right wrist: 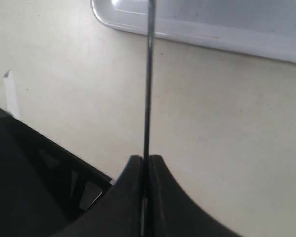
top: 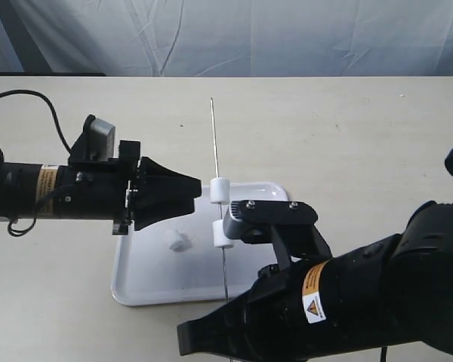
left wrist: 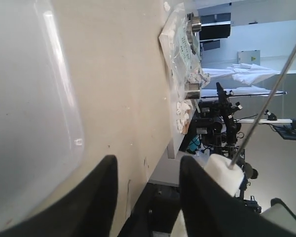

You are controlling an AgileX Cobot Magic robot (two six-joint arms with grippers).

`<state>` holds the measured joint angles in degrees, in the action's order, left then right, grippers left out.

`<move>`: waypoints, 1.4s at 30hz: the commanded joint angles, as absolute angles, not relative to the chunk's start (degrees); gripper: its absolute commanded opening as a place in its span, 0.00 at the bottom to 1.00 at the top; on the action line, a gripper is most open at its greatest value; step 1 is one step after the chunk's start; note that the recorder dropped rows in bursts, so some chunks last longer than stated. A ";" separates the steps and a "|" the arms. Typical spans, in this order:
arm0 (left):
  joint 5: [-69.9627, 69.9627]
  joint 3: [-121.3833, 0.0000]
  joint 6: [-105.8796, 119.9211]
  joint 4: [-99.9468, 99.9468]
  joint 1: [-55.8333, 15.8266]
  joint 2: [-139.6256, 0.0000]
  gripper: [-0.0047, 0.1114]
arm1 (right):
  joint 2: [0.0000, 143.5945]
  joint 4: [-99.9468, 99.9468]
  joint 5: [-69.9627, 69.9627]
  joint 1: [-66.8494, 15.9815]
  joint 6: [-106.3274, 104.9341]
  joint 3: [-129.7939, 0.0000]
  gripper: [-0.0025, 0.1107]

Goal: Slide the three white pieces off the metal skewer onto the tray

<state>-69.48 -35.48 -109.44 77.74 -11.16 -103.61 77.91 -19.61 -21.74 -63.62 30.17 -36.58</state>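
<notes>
The metal skewer (top: 216, 143) is held above the tray (top: 155, 283), running from the far side toward the near edge. Two white pieces (top: 220, 191) (top: 223, 234) are threaded on it. A third white piece (top: 178, 241) lies loose on the tray. My left gripper (top: 198, 197) is open, its fingertips just left of the farther threaded piece. In the left wrist view that piece (left wrist: 226, 174) sits outside one finger (left wrist: 200, 197), not between the jaws of the left gripper (left wrist: 148, 170). My right gripper (right wrist: 145, 160) is shut on the skewer (right wrist: 149, 74) near the tray rim (right wrist: 212, 32).
The right arm (top: 347, 294) covers the near right corner of the tray and the skewer's near end. A black cable (top: 30, 98) loops at the far left of the beige table. A clear bag of white bits (left wrist: 180, 49) lies by the table edge.
</notes>
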 commanded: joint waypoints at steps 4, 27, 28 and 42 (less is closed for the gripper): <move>-69.96 -35.52 -111.13 81.70 -9.92 -100.65 0.39 | 79.08 -18.43 -20.69 -63.40 29.57 -36.90 0.02; -69.96 -35.52 -110.74 78.51 -9.85 -96.92 0.39 | 83.25 -18.67 -21.02 -63.40 29.57 -41.82 0.02; -69.96 -35.52 -110.74 78.39 -9.85 -96.92 0.39 | 83.25 -18.67 -21.14 -63.40 29.57 -41.92 0.02; -69.96 -35.52 -109.53 77.69 -12.04 -96.92 0.39 | 84.58 -21.91 -19.61 -63.40 28.48 -42.44 0.02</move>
<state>-69.48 -35.48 -110.71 78.32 -10.57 -97.22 84.58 -21.61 -20.59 -63.62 29.08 -41.79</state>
